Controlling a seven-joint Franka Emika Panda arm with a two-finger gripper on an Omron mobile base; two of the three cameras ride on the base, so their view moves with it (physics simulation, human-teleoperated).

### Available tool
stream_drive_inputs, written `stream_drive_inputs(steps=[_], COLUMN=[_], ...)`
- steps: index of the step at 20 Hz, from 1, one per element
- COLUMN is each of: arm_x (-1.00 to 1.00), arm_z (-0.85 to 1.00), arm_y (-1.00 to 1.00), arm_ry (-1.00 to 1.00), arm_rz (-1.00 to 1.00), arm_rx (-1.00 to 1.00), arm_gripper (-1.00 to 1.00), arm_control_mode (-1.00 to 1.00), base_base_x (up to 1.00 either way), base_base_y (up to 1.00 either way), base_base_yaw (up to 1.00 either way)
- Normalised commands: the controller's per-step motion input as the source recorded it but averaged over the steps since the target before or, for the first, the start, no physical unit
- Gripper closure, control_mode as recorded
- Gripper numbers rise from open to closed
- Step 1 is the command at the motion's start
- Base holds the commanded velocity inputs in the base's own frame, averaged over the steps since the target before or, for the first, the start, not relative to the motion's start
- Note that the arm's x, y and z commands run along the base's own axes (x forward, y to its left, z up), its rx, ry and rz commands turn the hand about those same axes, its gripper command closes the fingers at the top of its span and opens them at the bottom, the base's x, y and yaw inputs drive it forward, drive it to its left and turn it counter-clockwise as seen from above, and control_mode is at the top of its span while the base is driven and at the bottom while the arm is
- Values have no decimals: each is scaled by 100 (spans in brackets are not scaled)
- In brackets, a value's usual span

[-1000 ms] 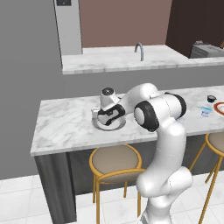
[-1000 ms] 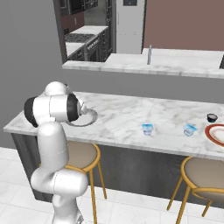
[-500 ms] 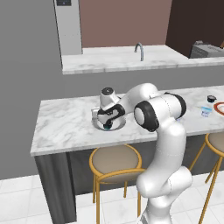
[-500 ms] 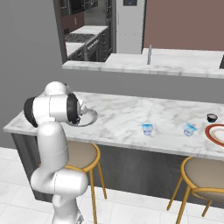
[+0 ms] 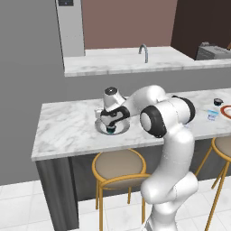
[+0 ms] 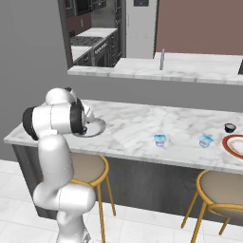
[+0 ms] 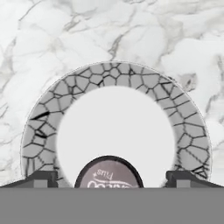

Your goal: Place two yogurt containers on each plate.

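Dark yogurt cup [image 7: 108, 173], dark rim, on grey-rimmed plate [image 7: 43, 127].

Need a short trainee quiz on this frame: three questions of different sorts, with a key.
1. True or false: the gripper stands open over the grey-rimmed plate.
2. Which yogurt cup sits on that plate? A: dark cup. B: pale blue cup.
3. Fill in: the red-rimmed plate holds ___ cups.

Key: 1 true. 2 A; the dark cup rests on the plate's white centre between the spread fingertips, apart from both. 3 no; a second dark cup and both pale blue cups stand on the counter beside it.
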Motion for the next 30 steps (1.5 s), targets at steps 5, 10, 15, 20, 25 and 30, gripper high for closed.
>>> stream_drive_inputs(steps=[5, 10, 15, 20, 25, 30], arm_x=[-38, -30, -32, -41, -47, -37], arm_z=[25, 27, 31, 32, 31, 16], arm_y=[-61, -98, -100, -99, -92, -82], arm_ry=[0, 0, 0, 2, 9, 10], arm_rz=[-8, -8, -2, -2, -9, -17], arm_rx=[0, 0, 0, 0, 2, 1], arm_gripper=[-100, -100, -100, -100, -100, -100], arm_control_mode=[-100, -100, -100, -100, -100, -100], base_base_x=[0, 0, 0, 0, 0, 0], base_base_y=[0, 0, 0, 0, 0, 0], base_base_yaw=[0, 0, 0, 0, 0, 0])
